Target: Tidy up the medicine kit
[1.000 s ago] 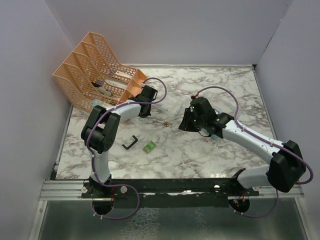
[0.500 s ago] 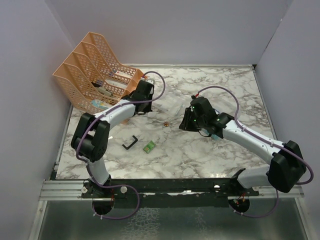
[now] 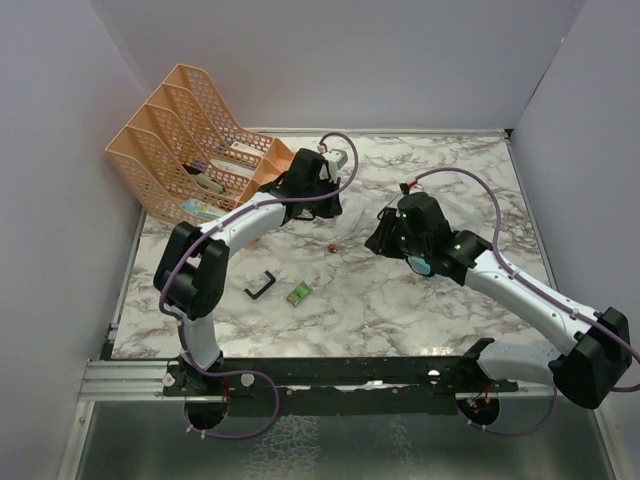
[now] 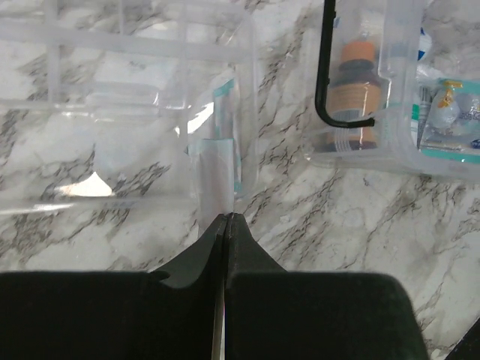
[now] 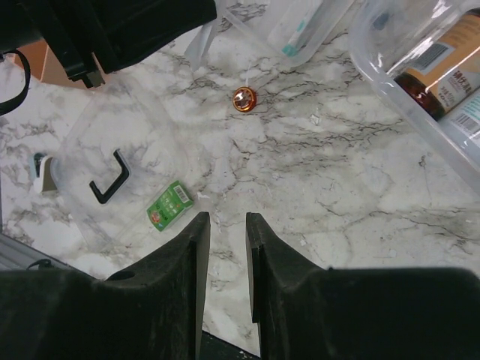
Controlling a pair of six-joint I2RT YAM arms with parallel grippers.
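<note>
Finding the medicine kit (image 4: 397, 150) standing uncovered on the marble table (image 4: 337, 247), a brown bottle (image 4: 351, 90) upright inside. Judging it left open so contents can go in from above. Seeing its clear divider tray (image 4: 150, 45) lying just beside it, a wrapped packet (image 4: 212, 176) leaning in the tray's near corner compartment.

Pinching another clear packet's near end, it seems, with the left gripper (image 4: 225, 217), jaws pressed fully together. Hedging here, the wrap being too thin and clear for telling a true grip from mere contact. Reading the hold as a way of steering this other packet down into a slot.

Placing the kit up and to the right of that gripper — near, not touching.

Hanging the right gripper (image 5: 227, 219) over bare marble, jaws slightly parted around nothing, the kit's rim curving across the upper right of its view.

Leaving a green packet (image 5: 171, 204), a small copper-coloured disc (image 5: 244, 98) and a black-handled clear lid (image 5: 112, 176) loose on the table — work waiting, presumably.
</note>
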